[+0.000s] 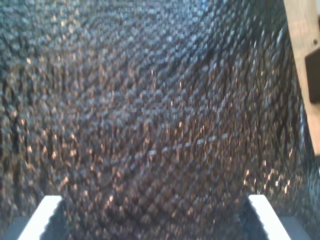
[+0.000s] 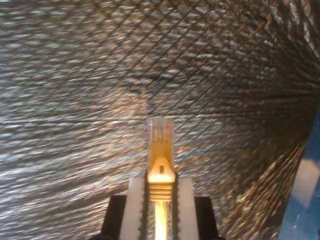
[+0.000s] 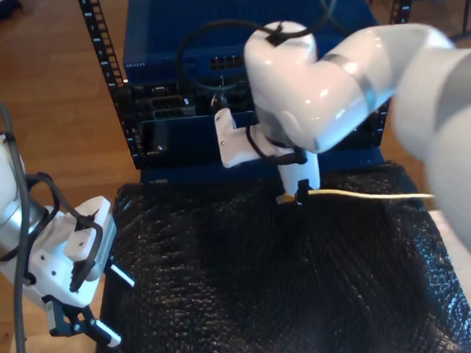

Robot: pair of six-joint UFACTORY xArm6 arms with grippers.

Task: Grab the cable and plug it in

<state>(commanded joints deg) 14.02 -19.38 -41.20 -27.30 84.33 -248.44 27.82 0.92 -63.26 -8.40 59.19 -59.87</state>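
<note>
my second gripper [image 2: 161,200] clamps cable [image 2: 161,150] | exterior view: plug apparently hidden

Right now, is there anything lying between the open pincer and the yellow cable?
No. In the exterior view, bare black mat stretches between my first pincer, at that view's left, and the cable, which my second pincer holds.

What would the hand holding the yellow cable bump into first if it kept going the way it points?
Most likely the black mat. My second hand points at it, and the cable plug sticking out ahead would touch first; how far off is unclear.
</note>
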